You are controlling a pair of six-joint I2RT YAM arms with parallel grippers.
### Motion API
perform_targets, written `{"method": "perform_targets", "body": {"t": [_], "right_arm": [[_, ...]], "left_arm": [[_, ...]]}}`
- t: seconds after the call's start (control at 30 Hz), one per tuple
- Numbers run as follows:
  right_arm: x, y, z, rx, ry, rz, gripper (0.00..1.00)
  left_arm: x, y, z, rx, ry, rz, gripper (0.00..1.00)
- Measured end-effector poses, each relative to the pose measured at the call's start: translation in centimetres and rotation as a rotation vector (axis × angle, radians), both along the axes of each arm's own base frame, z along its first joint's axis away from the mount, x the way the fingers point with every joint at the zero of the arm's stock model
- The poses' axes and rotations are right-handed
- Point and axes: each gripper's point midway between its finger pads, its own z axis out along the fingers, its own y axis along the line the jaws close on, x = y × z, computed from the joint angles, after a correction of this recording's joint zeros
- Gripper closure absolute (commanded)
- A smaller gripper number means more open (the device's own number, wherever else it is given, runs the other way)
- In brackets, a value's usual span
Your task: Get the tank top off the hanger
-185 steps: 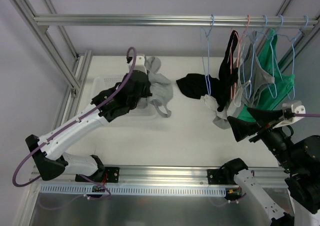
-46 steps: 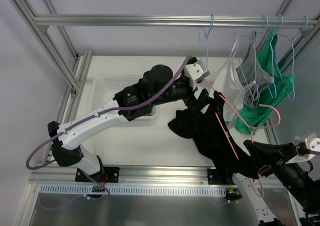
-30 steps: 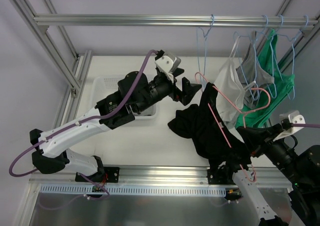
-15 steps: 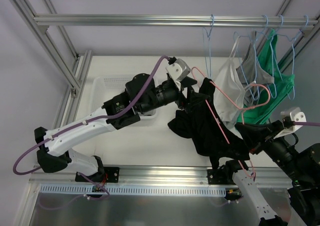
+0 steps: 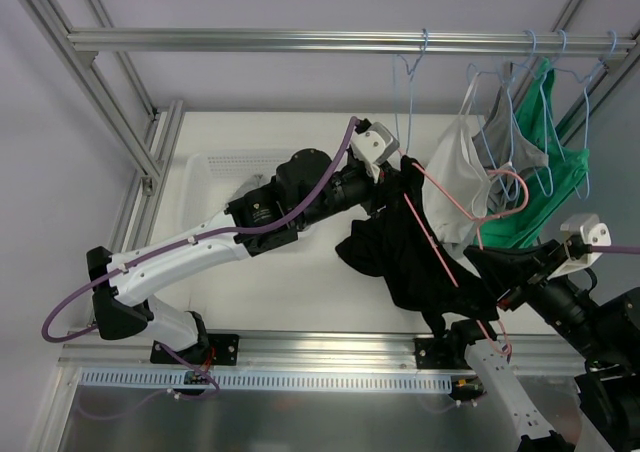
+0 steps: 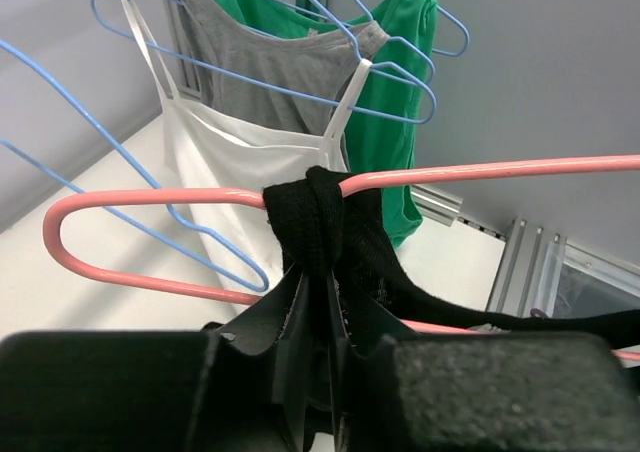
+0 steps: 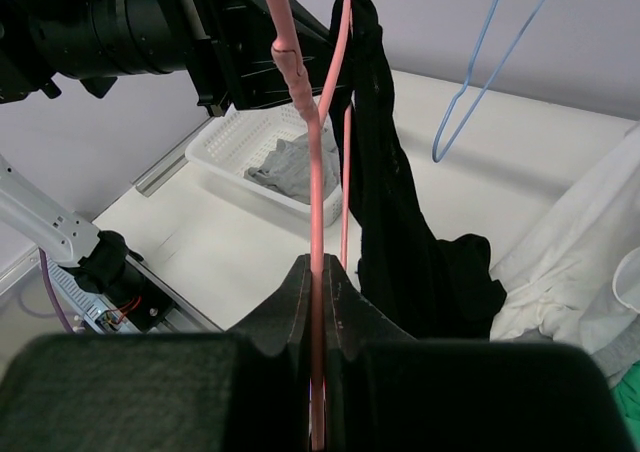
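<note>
L grip: left gripper [image 6: 318, 307] clenched on a strap of the black fabric tank top [image 5: 400, 262], just under the wire (strap bunched into a wad).
R grip: right gripper [image 7: 317, 277] clamped on the thin pink wire hanger [image 6: 500, 167].
Top: on hanger btwn both arms, body sagging over white table [image 5: 300, 272].

Left hand [image 5: 390, 192] at black tank top [image 5: 400, 264], on pink hanger [image 5: 432, 242]
</note>
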Motion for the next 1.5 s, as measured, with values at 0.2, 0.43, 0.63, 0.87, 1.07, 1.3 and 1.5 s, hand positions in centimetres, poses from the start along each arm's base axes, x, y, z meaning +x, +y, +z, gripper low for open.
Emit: {"method": "perform_targets", "body": {"t": [0.2, 0.43, 0.63, 0.87, 1.07, 1.3, 1.5], "right_arm": [[0.7, 0.2, -0.5, -0.003, 0.01, 0.004, 1.0], [1.4, 0.7, -2.4, -0.063, 0.028, 0.047, 1.0], [0.6, 1.9, -4.2, -0.126, 0.036, 0.174, 1.0], [-2.0, 2.9, -2.8, -0.136, -0.075, 0.301, 1.0], [-3.5, 3.6, -0.7, -0.095, -0.176, 0.367, 1.0], [-2.5, 4.1, 1.6, 0.007, -0.287, 0.35, 1.0], [1.7, 5.5, 3.4, 0.242, -0.386, 0.367, 1.0]], "left_arm": [[0.4, 0.5, 0.0, 0.002, -0.007, 0.034, 1.0], [3.0, 5.1, 1.4, -0.037, -0.006, 0.283, 1.0], [4.6, 14.0, 4.5, -0.162, 0.018, 0.583, 1.0], [5.1, 18.8, 5.3, -0.226, 0.075, 0.702, 1.0], [5.5, 17.5, 2.5, -0.157, 0.152, 0.629, 1.0], [2.5, 13.5, 0.5, -0.15, 0.277, 0.368, 1.0], [1.3, 13.1, -2.9, -0.172, 0.414, 0.281, 1.0]]}}
